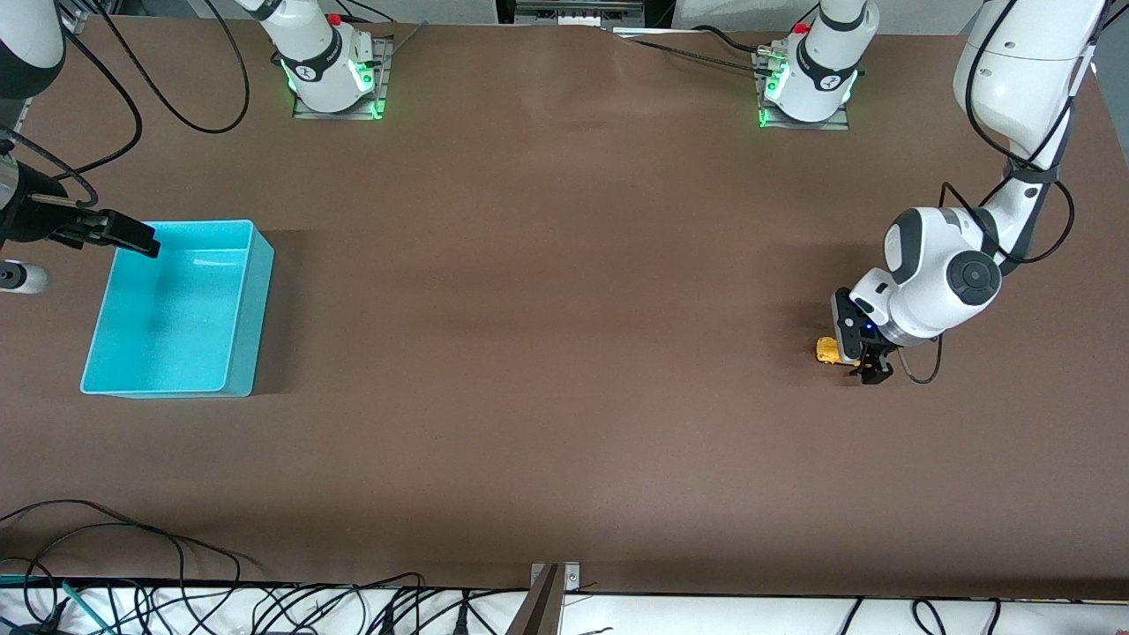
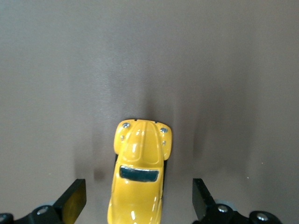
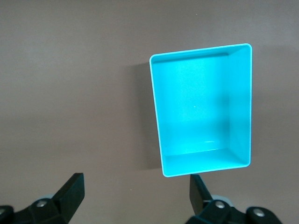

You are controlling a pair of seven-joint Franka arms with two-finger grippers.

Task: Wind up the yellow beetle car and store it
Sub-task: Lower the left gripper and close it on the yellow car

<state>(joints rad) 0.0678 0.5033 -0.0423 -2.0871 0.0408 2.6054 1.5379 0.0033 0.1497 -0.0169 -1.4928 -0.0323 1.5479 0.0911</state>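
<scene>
The yellow beetle car (image 1: 827,350) sits on its wheels on the brown table (image 1: 547,353) toward the left arm's end, at about four o'clock from the table's middle in the front view. The left gripper (image 1: 869,370) is low over the table just beside the car, at roughly the car's four o'clock in the front view, and that arm's wrist covers part of the toy. In the left wrist view the car (image 2: 140,175) lies between the two black fingers (image 2: 72,200), its rounded hood and dark windshield showing; the fingers are spread wide apart with bare table on either side of the car, and neither one touches it. A turquoise bin (image 1: 176,309) stands at the right arm's end of the table, at about nine o'clock from the middle, well apart from the car. The right gripper (image 1: 132,238) hangs over the bin's corner that is farthest from the front camera and nearest the table's end; its fingers are also spread apart and hold nothing. From the right wrist view the bin (image 3: 203,119) shows an open, bare interior.
</scene>
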